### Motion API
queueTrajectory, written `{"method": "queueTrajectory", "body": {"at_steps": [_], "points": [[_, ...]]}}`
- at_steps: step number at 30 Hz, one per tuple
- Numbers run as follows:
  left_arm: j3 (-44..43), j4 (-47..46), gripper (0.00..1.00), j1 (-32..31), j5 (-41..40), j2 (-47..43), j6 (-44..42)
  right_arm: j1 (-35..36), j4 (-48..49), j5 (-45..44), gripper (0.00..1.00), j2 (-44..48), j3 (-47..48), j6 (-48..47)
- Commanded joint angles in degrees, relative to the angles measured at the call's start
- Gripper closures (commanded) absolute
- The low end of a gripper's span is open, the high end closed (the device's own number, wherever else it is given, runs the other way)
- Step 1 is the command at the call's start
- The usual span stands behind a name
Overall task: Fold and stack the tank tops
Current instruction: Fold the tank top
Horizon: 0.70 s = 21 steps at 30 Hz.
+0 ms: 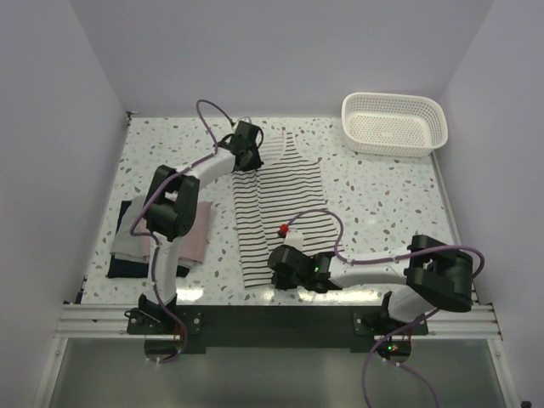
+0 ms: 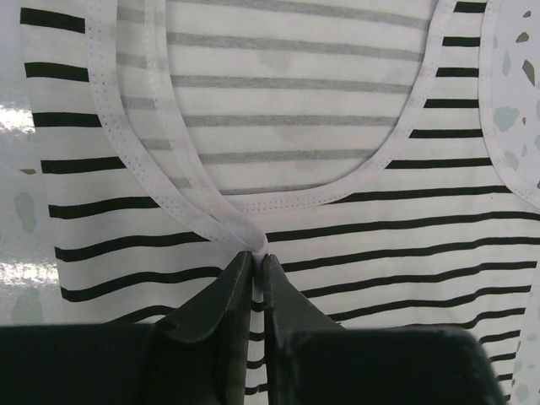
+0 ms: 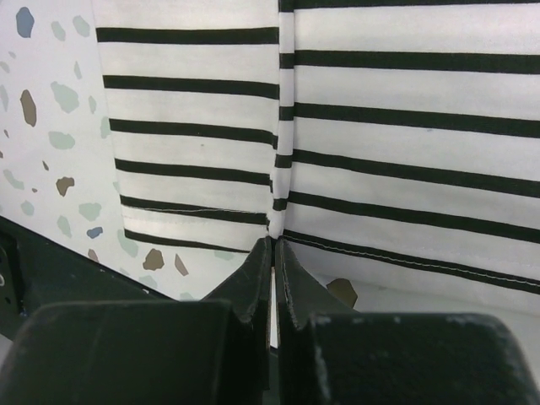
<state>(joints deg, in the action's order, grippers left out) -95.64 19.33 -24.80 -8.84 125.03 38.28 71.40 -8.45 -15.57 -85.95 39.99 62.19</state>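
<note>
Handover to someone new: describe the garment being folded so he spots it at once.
On the speckled terrazzo table, between the white plastic lattice basket far right and the folded plain-coloured pile at left, lies the white tank top with thin black horizontal stripes. Jaws are shut on its neckline and hem; it alone is striped.

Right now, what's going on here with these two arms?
Both arms are working on the striped tank top, laid out between them. The left end effector is shut on its neckline at the far end; the right end effector is shut on the hem at the near end. A pink top and a dark top lie piled at the left. The basket sits at the far right.
</note>
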Motion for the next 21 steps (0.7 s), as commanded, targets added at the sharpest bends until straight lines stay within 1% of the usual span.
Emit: {"method": "queueTrajectory", "body": {"at_steps": [1, 2, 3, 4, 6, 7, 8, 9, 11, 12, 13, 15, 16, 18, 19, 21], "points": [[0.97, -5.7, 0.83, -0.95, 1.98, -0.4, -1.19, 0.76, 1.33, -2.62, 0.98, 1.83, -1.4, 2.05], [1.59, -6.58, 0.8, -1.04, 2.33, -0.58, -1.28, 0.94, 0.89, -3.23, 0.93, 2.28, -1.4, 2.14], [2.81, -7.46, 0.77, -1.04, 3.03, -1.28, -1.28, 1.03, 0.11, -4.89, 0.79, 2.63, -1.06, 2.14], [3.26, -8.69, 0.68, -1.04, 3.13, -1.72, -1.63, 1.37, -1.38, -5.51, 0.72, 3.85, -0.96, 1.97], [4.4, -10.62, 0.62, -1.04, 4.0, -3.12, -2.42, 1.47, -3.14, -6.83, 0.58, 5.61, -0.27, 1.7], [4.58, -11.15, 0.6, -1.04, 4.01, -3.56, -2.6, 1.47, -4.37, -8.93, 0.57, 6.58, 0.09, 1.44], [4.58, -11.94, 0.57, -1.04, 4.09, -4.09, -2.95, 1.55, -7.69, -10.34, 0.55, 9.28, 0.61, 1.26], [4.93, -12.56, 0.55, -0.96, 4.62, -5.05, -3.12, 1.47, -9.73, -11.83, 0.53, 10.62, 1.58, 1.26], [5.02, -13.79, 0.55, -0.78, 4.97, -6.02, -3.13, 1.29, -14.99, -16.84, 0.53, 13.6, 2.72, 0.13], [4.85, -13.88, 0.55, -0.78, 5.15, -6.9, -2.87, 0.85, -16.58, -18.77, 0.55, 14.05, 4.12, -0.58], [4.93, -14.06, 0.55, -0.69, 5.15, -7.43, -2.34, -1.67, -18.25, -19.05, 0.55, 13.97, 4.83, -2.15], [5.02, -13.62, 0.55, -0.69, 4.28, -8.66, -1.46, -6.16, -17.92, -15.64, 0.55, 12.84, 5.36, -6.18], [5.11, -13.27, 0.57, -0.78, 3.92, -8.84, -0.33, -10.18, -17.05, -14.41, 0.55, 12.39, 5.02, -7.51], [5.81, -10.73, 0.61, -0.87, 2.61, -9.37, 1.17, -13.46, -15.2, -13.17, 0.56, 10.82, 4.84, -9.8], [6.59, -10.81, 0.63, -0.78, 2.86, -9.46, 1.53, -16.35, -15.46, -13.34, 0.56, 10.28, 5.18, -11.2], [8.78, -10.72, 0.67, -0.78, 3.65, -9.54, 2.5, -19.0, -16.69, -13.69, 0.56, 9.23, 5.8, -12.18]]}}
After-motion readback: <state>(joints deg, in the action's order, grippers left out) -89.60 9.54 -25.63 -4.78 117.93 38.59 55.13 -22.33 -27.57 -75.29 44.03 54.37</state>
